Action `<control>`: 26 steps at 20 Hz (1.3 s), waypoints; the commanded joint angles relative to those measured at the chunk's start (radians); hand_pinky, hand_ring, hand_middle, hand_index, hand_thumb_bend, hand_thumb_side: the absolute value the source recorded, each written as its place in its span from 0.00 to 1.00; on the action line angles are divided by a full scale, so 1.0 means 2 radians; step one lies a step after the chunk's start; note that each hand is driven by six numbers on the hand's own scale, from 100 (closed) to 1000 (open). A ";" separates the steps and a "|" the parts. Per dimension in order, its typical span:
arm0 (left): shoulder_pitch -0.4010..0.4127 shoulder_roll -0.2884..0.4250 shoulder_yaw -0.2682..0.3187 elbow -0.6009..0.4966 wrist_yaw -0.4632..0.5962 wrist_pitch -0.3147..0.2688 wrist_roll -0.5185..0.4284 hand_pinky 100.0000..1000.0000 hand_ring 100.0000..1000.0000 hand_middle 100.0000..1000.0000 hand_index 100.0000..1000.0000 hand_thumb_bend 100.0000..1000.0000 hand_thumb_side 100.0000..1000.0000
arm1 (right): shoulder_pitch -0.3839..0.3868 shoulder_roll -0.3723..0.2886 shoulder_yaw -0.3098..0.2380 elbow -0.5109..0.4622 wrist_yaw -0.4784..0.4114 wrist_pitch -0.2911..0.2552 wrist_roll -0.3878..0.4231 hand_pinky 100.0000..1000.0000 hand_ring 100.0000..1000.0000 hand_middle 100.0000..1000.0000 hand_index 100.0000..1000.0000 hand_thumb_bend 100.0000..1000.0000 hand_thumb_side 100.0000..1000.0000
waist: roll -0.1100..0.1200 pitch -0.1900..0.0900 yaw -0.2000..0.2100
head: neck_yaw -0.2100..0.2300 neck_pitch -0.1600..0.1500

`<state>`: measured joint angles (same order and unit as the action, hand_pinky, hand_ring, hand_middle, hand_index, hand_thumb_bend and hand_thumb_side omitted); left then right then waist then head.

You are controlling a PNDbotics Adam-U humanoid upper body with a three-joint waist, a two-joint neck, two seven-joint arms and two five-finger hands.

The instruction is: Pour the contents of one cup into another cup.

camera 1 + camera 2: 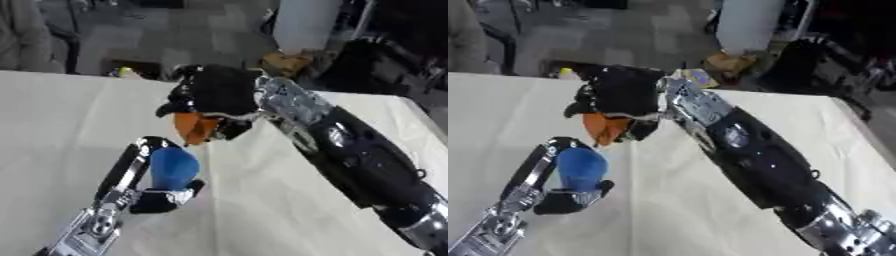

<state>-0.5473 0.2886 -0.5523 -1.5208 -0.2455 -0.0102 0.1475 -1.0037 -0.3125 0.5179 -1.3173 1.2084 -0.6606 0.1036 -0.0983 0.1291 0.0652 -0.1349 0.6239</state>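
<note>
Right hand grasps the orange cup, tilted above and just far of the blue cup. Left hand grasps the blue cup over the white table.

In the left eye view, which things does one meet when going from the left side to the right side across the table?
Left hand holding the blue cup → orange cup held by the right hand → right arm.
</note>
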 commanded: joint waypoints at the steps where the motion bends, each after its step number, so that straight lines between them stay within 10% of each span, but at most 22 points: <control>1: -0.011 0.001 0.001 -0.001 -0.005 0.002 0.002 0.26 0.28 0.17 0.47 0.39 0.00 | -0.014 -0.004 -0.006 -0.004 0.005 -0.001 -0.003 0.83 0.34 0.33 0.84 0.35 0.00 | 0.002 -0.009 -0.002 | -0.001 0.000; 26: -0.023 -0.018 0.002 0.051 -0.018 -0.010 0.019 0.26 0.27 0.17 0.46 0.39 0.00 | -0.020 0.010 0.001 -0.003 0.046 -0.013 -0.008 0.87 0.36 0.34 0.85 0.37 0.00 | -0.007 -0.012 -0.003 | -0.001 0.000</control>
<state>-0.5731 0.2532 -0.5515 -1.4058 -0.2760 -0.0294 0.1835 -1.0179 -0.2841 0.5283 -1.3174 1.2846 -0.6857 0.0954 -0.1201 0.1230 0.0600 -0.1351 0.6239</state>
